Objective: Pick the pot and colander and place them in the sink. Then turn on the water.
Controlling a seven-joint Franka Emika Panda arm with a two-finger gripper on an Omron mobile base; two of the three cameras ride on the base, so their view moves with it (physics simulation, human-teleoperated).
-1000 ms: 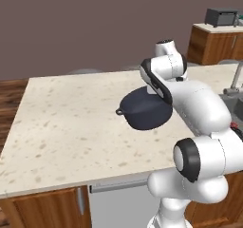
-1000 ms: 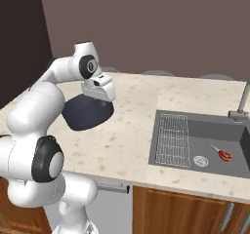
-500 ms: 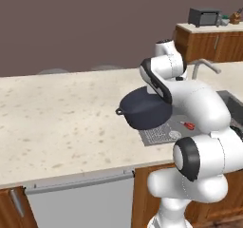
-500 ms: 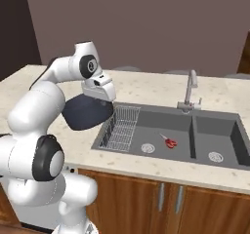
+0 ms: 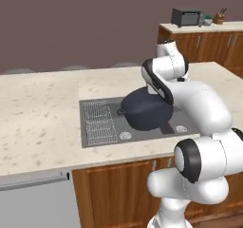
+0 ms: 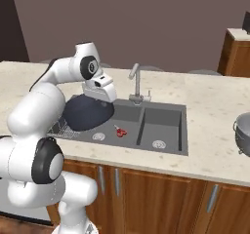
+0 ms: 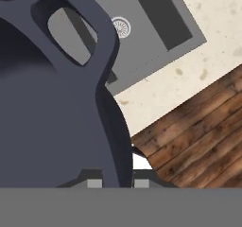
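My gripper (image 6: 103,98) is shut on the rim of the dark navy pot (image 6: 87,113), which hangs tilted over the left basin of the dark grey sink (image 6: 163,106). From the left base view the pot (image 5: 144,109) covers the middle of the sink (image 5: 95,139), with the gripper (image 5: 164,99) at its right rim. The hand view has the pot's wall and loop handle (image 7: 71,30) close up between the fingertips (image 7: 94,184), above a round drain (image 7: 120,27). The silver colander (image 6: 242,133) stands on the counter at the far right. No water runs from the faucet (image 6: 136,81).
A wire grid rack (image 5: 99,122) lies in the sink's left part. A small red thing (image 6: 120,130) lies on the basin floor near a drain. A toaster oven (image 5: 186,17) sits on the rear counter. Wooden cabinets front the counter.
The base has driven right along the counter, so both base views have shifted and the sink now lies under the pot. The pot stays in the shut gripper.
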